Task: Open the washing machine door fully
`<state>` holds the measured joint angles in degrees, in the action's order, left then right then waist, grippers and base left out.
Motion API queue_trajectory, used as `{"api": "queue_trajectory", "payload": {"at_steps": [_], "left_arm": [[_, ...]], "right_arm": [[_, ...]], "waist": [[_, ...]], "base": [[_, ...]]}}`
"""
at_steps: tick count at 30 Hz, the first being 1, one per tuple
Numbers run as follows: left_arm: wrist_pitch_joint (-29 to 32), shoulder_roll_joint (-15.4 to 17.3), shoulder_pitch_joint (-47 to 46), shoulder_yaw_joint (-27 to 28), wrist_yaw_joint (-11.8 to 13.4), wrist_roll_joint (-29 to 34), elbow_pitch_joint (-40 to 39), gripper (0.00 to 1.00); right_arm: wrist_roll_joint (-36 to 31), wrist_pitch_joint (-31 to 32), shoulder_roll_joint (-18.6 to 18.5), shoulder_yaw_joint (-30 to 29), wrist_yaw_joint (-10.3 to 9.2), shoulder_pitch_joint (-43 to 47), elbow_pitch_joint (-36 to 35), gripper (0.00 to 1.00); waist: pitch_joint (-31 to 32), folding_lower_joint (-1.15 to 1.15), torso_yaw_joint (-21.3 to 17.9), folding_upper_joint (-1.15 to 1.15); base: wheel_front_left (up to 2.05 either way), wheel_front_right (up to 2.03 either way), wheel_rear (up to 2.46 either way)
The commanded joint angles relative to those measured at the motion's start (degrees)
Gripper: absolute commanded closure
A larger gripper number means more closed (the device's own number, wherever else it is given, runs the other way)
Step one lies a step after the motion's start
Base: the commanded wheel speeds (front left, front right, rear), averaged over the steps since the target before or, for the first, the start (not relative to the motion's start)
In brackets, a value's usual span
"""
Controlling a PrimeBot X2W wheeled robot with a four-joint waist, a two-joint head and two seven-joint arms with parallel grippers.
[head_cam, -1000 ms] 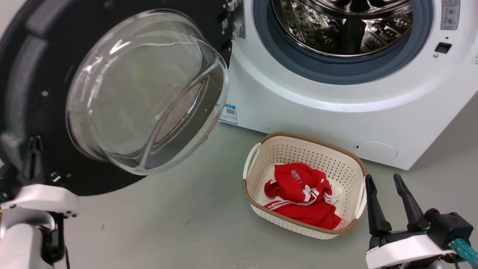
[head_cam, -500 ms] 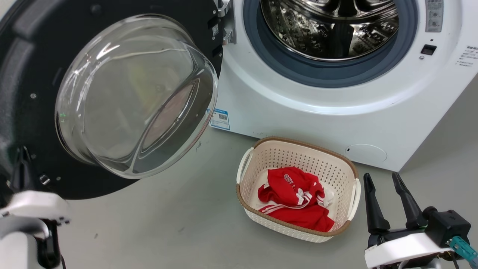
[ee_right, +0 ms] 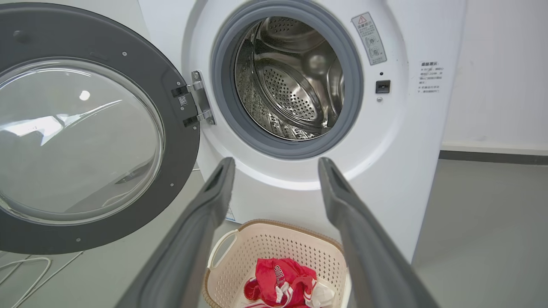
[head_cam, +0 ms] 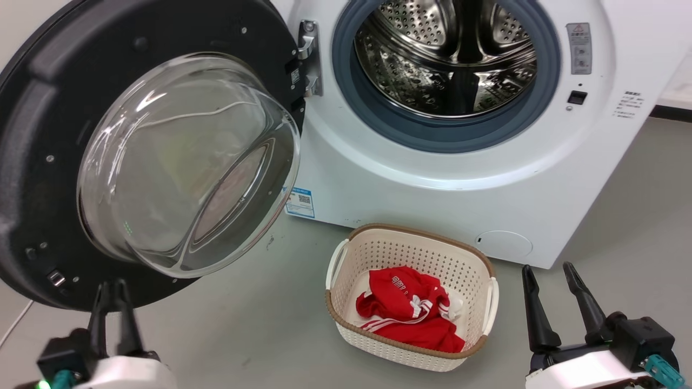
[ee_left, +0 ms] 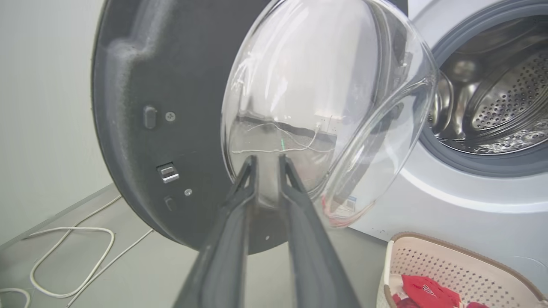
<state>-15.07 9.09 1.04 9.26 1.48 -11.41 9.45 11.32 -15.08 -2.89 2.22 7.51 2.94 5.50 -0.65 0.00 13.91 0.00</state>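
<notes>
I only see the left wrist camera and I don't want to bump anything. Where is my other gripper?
Observer: In the head view your right gripper sits low on the right, dark fingers spread, holding nothing, beside the cream perforated plastic basket.
Operator: Is the big round glossy black door open all the way?
Observer: The right wrist view shows the door swung wide on its silver metal hinge, leaving the whole shiny steel drum mouth uncovered.

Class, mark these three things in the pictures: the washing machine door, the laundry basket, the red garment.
washing machine door (head_cam: pixel 184 162), head view, on its glass bowl window.
laundry basket (head_cam: pixel 421 251), head view, on its back inner wall.
red garment (head_cam: pixel 405 308), head view, on its middle folds.
</notes>
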Motion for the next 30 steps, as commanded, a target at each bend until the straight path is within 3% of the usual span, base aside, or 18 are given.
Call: {"api": "queue_trajectory", "payload": {"at_steps": [1, 6, 20, 30], "left_arm": [[-0.13, -1.09, 1.43, -0.81, -0.25, 0.85, -1.19, 0.0], [-0.13, -3.38, 3.57, -3.09, -0.51, 2.93, -4.66, 0.0], [-0.13, -4.4, 0.96, -10.24, -3.72, 7.6, -7.36, 0.0], [-0.13, -4.69, 0.71, -10.34, -3.14, 8.06, -5.98, 0.0]], "right_arm": [[-0.94, -0.07, 0.05, -0.06, -0.04, 0.75, -0.57, 0.0], [-3.13, 0.05, 0.06, 0.08, -0.04, 1.11, -1.69, 0.0], [-6.92, 1.98, 0.06, -1.73, -0.04, 1.9, -4.9, 0.0], [-6.64, 2.75, 0.06, -1.87, -0.04, 2.61, -4.98, 0.0]], "waist": [[0.63, 0.0, -0.99, 0.0], [1.15, 0.0, -2.97, 0.0], [1.96, 0.0, -10.47, 0.0], [1.68, 0.0, -13.43, 0.0]], "base": [[0.0, 0.0, 0.0], [0.0, 0.0, 0.0], [0.0, 0.0, 0.0], [0.0, 0.0, 0.0]]}}
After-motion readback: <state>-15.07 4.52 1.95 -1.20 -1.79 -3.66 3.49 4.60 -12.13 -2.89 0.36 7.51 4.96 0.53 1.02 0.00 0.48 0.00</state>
